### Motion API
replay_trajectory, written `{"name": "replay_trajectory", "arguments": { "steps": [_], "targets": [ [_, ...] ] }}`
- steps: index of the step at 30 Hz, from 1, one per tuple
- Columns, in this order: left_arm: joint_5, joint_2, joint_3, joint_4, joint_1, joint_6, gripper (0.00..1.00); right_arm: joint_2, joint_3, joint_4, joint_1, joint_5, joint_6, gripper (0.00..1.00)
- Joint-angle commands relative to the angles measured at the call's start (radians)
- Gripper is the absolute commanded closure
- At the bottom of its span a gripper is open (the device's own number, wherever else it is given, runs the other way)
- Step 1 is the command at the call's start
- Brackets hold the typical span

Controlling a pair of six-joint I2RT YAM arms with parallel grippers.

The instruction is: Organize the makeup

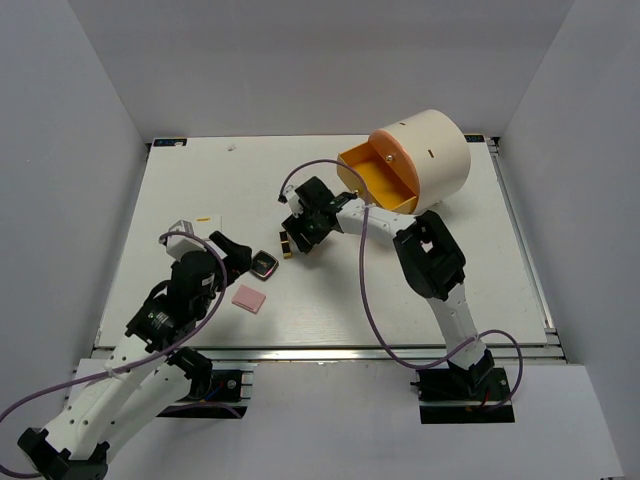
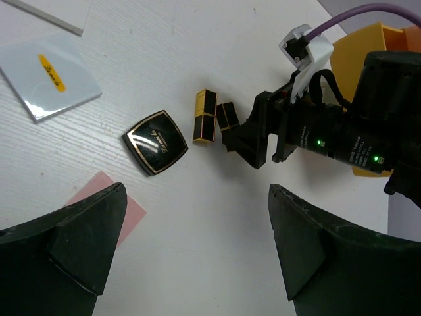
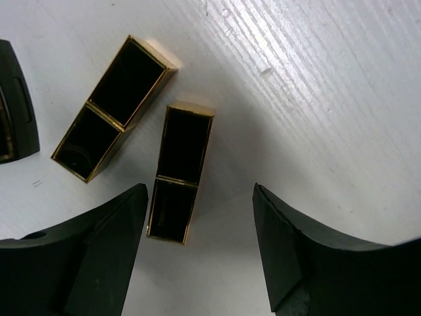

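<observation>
Two black-and-gold lipstick tubes lie side by side on the white table (image 1: pixel 400 300). One lipstick (image 3: pixel 179 171) has its near end between the fingers of my right gripper (image 3: pixel 200 197), close to the left finger (image 3: pixel 99 250), with a gap on the other side; the jaws stand open. The other lipstick (image 3: pixel 113 108) lies just to its left. The square black compact (image 2: pixel 156 142) rests beyond my open left gripper (image 2: pixel 197 197), which holds nothing. A flat pink square (image 2: pixel 135 205) lies partly under its left finger (image 2: pixel 79 237). From above, the compact (image 1: pixel 265 266) sits between left gripper (image 1: pixel 238 258) and right gripper (image 1: pixel 293 240).
A large cream cylinder (image 1: pixel 430 155) stands at the back right with an orange drawer (image 1: pixel 378 178) pulled open toward the right arm. A clear packet with a yellow label (image 2: pixel 49 76) lies at the left, beside the left gripper. The pink square (image 1: pixel 249 298) lies near the table's front edge.
</observation>
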Motion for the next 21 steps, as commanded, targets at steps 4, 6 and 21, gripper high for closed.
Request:
{"name": "replay_trajectory", "arguments": {
  "steps": [4,6,21],
  "targets": [
    [-0.007,-0.004,0.031,-0.011,0.001,-0.008,0.03,0.023,0.034,0.012,-0.003,0.017,-0.015,0.47],
    [-0.003,-0.006,0.008,0.015,0.002,-0.017,0.03,0.014,0.016,0.010,-0.003,0.000,-0.033,0.56],
    [0.062,0.054,-0.104,0.187,0.001,-0.012,0.02,-0.268,0.014,-0.088,-0.118,-0.279,-0.306,1.00]
  ]
}}
